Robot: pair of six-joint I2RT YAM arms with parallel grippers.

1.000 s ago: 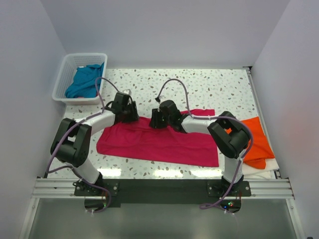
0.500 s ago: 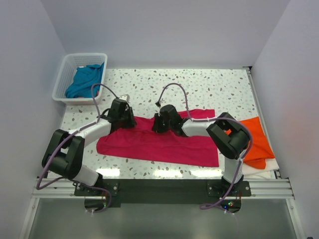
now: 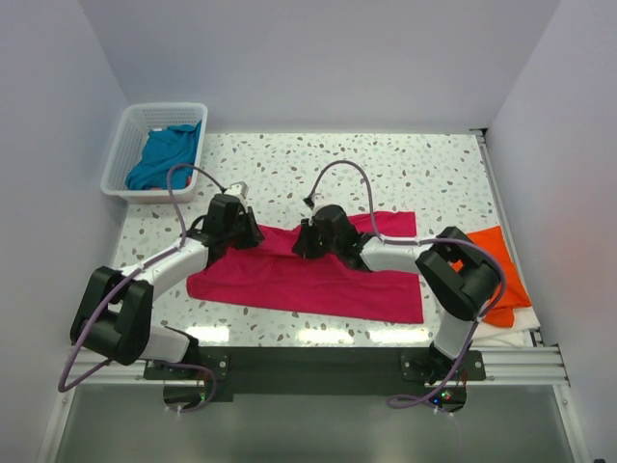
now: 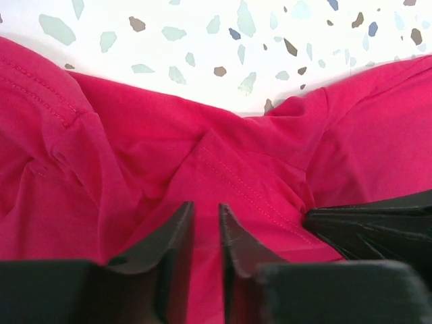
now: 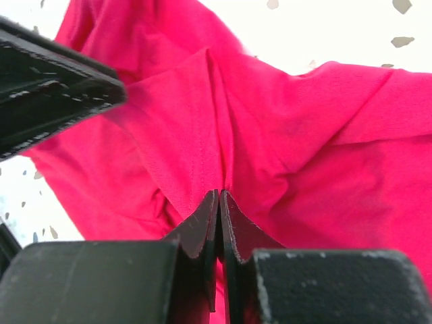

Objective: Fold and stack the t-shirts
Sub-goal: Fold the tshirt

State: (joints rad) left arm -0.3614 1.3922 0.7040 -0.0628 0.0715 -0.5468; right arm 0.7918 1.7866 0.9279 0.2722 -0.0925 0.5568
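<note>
— Jaws of the right gripper [image 5: 219,196] pinch a fold of the pink shirt [image 3: 308,285]. And the left gripper [image 4: 206,209]?
— Barely apart, just beside it. Shirt runs crosswise, spread toward the near side.

Left arm [image 3: 169,262] and right arm [image 3: 395,256] reach onto the crimson-pink t-shirt [image 3: 308,285]

Orange t-shirt [image 3: 490,246] at 3 o'clock partly behind right arm [image 3: 461,280]; teal-blue t-shirt [image 3: 164,154] at 10 o'clock partly behind basket [image 3: 154,108] wall.
</note>
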